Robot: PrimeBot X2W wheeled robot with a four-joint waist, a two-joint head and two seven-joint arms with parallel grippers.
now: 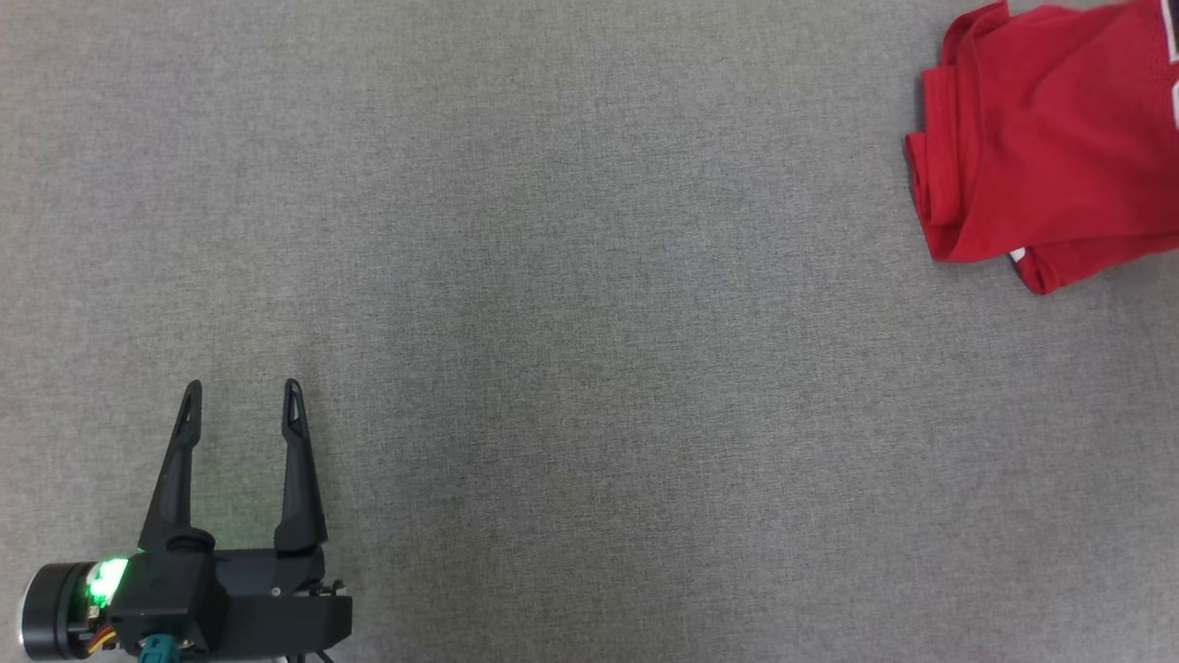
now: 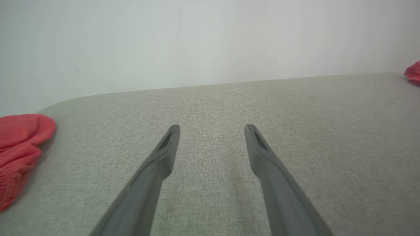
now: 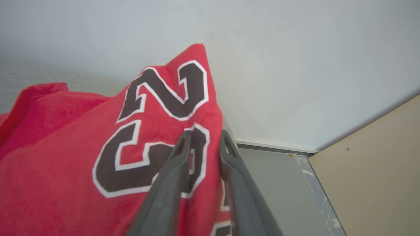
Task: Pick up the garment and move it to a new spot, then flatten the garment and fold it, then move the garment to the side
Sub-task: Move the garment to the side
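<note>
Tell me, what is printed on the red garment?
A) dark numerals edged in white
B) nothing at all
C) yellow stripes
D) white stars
A: the right wrist view shows the red garment up close, bearing large dark numerals with white outlines.

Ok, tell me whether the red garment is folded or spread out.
Folded, loosely: the red garment lies in stacked layers with doubled edges; its right part runs out of frame.
</note>
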